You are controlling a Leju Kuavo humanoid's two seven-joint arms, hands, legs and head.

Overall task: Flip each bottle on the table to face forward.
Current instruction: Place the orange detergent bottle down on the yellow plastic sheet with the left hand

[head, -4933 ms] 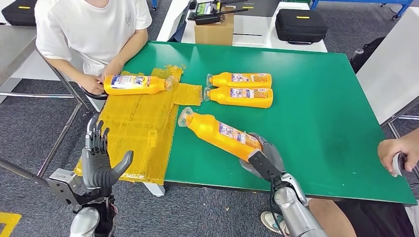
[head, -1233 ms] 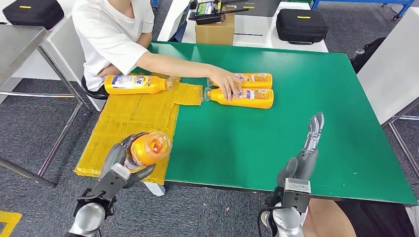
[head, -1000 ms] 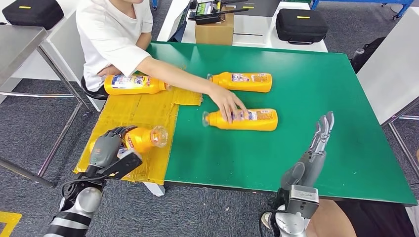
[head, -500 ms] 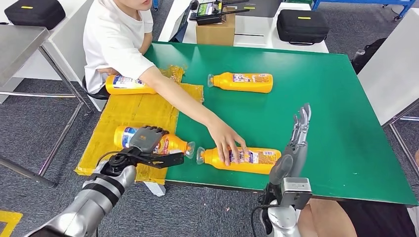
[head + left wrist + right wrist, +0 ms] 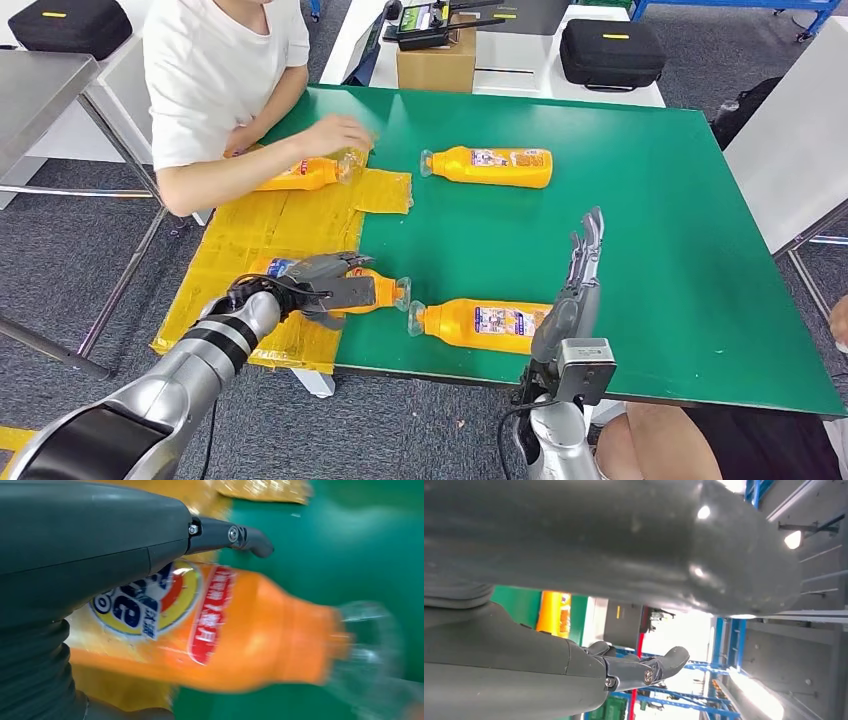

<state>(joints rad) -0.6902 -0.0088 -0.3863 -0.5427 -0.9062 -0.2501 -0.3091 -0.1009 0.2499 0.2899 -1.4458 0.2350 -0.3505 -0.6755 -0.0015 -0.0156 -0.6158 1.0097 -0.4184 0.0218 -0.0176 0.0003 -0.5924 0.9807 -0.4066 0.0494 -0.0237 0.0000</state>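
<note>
Currently left hand (image 5: 322,283) is open over the orange detergent bottle (image 5: 370,293), label up, lying across yellow mat (image 5: 260,240) / green table (image 5: 650,200) edge, near left. Rigid plastic, smooth, likely slippery & prob heavy if full; grip mid-body, not clear cap. Right hand (image 5: 578,285) spread, empty, beside second bottle (image 5: 480,325).

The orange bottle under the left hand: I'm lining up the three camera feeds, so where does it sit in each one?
Head view: the orange bottle with the clear cap lies at the lower left, under the left hand, on the yellow sheet's edge.
Left wrist view: the bottle crosses the middle, its label beside the hand.
Right wrist view: not in it.
Shared landmark: the green table, also in the left wrist view.
</note>
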